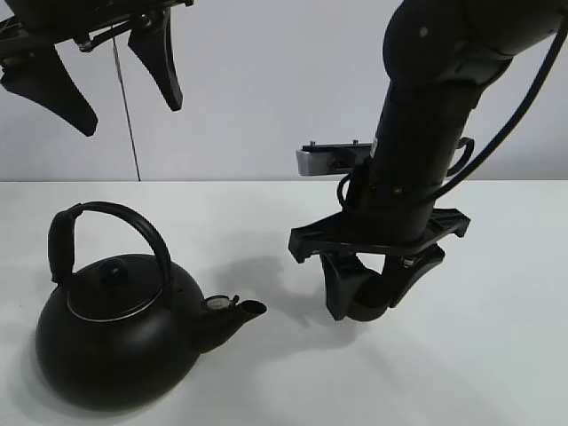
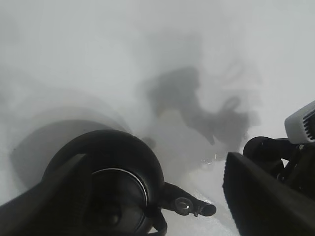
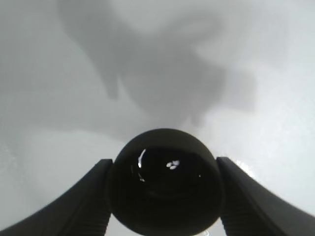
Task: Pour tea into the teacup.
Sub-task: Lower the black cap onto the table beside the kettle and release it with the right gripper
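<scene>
A large round black kettle (image 1: 115, 342) with an arched handle stands at the front left of the white table (image 1: 497, 355), its spout (image 1: 240, 312) pointing right. It also shows in the left wrist view (image 2: 118, 182). My right gripper (image 1: 368, 297) hangs right of the spout, shut on the small black teacup (image 3: 165, 182), which sits between both fingers (image 3: 83, 201) low over the table. Small glints show inside the cup. I cannot tell whether the cup touches the table. My left gripper (image 1: 111, 84) is open and empty, high above the kettle.
A white wall rises behind the table. A thin cable (image 1: 126, 106) hangs down by the left arm. The right arm's silver wrist camera (image 1: 328, 161) juts out to the left above the gripper.
</scene>
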Robot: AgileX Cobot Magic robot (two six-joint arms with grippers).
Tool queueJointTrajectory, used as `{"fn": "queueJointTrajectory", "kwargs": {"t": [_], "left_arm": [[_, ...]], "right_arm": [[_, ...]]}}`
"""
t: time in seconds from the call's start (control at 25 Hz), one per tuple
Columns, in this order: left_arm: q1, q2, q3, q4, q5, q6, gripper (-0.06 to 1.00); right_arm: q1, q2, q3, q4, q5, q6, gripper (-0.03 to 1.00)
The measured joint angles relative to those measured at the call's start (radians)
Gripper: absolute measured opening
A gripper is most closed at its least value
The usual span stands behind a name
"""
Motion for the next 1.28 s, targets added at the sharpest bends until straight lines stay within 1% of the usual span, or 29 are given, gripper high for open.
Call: {"fn": "queueJointTrajectory", "kwargs": {"t": [0.08, 0.2, 0.36, 0.48, 0.6, 0.8, 0.96, 1.28], "left_arm": [[0.000, 0.000, 0.000, 0.000, 0.000, 0.000, 0.54], [0.000, 0.000, 0.000, 0.000, 0.000, 0.000, 0.54], [0.000, 0.000, 0.000, 0.000, 0.000, 0.000, 0.54], [0.000, 0.000, 0.000, 0.000, 0.000, 0.000, 0.54], [0.000, 0.000, 0.000, 0.000, 0.000, 0.000, 0.54], [0.000, 0.000, 0.000, 0.000, 0.000, 0.000, 0.54], [0.000, 0.000, 0.000, 0.000, 0.000, 0.000, 0.54], [0.000, 0.000, 0.000, 0.000, 0.000, 0.000, 0.54]], "right_arm": [[0.000, 0.000, -0.027, 0.020, 0.018, -0.031, 0.40], [0.000, 0.000, -0.061, 0.046, 0.050, -0.143, 0.40], [0.000, 0.000, -0.072, 0.052, 0.096, -0.358, 0.40], [0.005, 0.000, -0.072, 0.058, 0.133, -0.577, 0.40], [0.009, 0.000, -0.072, 0.092, 0.135, -0.712, 0.40], [0.009, 0.000, -0.072, 0.174, 0.090, -0.799, 0.40], [0.009, 0.000, -0.072, 0.204, 0.087, -0.839, 0.40], [0.009, 0.015, -0.072, 0.250, 0.061, -0.835, 0.40]]}}
